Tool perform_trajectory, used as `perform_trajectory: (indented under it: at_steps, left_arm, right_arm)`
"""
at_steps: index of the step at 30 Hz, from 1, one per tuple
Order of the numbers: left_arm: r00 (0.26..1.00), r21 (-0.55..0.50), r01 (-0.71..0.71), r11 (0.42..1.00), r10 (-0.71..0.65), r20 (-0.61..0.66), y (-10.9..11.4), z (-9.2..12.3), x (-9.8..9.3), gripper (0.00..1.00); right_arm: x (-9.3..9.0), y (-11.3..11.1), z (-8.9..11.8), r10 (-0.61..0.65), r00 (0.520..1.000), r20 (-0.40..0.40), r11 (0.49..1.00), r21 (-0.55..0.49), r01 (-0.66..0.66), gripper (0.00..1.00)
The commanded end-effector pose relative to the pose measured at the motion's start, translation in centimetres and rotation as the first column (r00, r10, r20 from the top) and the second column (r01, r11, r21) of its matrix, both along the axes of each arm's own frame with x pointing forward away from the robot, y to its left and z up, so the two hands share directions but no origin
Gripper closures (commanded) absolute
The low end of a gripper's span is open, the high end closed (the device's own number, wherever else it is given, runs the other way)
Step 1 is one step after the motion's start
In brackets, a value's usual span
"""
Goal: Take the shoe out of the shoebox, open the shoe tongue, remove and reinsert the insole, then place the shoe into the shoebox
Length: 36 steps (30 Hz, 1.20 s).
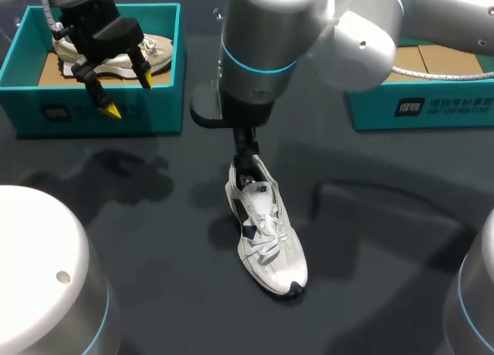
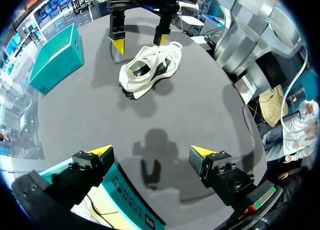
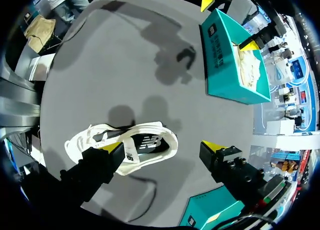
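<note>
Head view: right gripper [image 1: 245, 158], jaws spread, one finger inside the white sneaker's [image 1: 266, 231] heel; lifting could snag and topple it.

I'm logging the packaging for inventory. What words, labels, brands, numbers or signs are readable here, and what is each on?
On the left teal shoebox, front wall: a dark printed mark, too blurred to read.
On the right teal box, front wall: a square mark and a row of characters, too small to read.
On the white shoe, side: a dark logo, no legible words.
No legible numbers or signs.
</note>
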<state>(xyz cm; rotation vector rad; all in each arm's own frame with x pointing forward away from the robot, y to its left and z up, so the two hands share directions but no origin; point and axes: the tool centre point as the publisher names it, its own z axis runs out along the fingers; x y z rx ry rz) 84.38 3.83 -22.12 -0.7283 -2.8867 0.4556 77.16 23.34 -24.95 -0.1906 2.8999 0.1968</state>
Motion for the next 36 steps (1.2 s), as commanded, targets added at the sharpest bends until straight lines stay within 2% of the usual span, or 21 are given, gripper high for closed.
perform_trajectory:
  at_steps: [1,8,23,36]
  left_arm:
    - [1.000,0.002,0.001,1.000,-0.001,0.001,0.0,0.0,0.0,0.00]
    - [1.000,0.002,0.001,1.000,-0.001,0.001,0.0,0.0,0.0,0.00]
    - [1.000,0.002,0.001,1.000,-0.001,0.001,0.0,0.0,0.0,0.00]
    - [1.000,0.002,0.001,1.000,-0.001,0.001,0.0,0.0,0.0,0.00]
  right_arm:
    - [1.7,0.7,-1.3,0.037,0.999,-0.040,0.999,-0.012,-0.037,0.00]
    - [2.8,1.2,-3.4,0.037,0.997,-0.064,0.998,-0.045,-0.040,0.00]
    - [3.3,0.6,-6.9,0.058,0.998,-0.040,0.995,-0.075,-0.061,0.00]
    - [4.3,0.0,-9.4,0.071,0.996,-0.057,0.993,-0.095,-0.076,0.00]
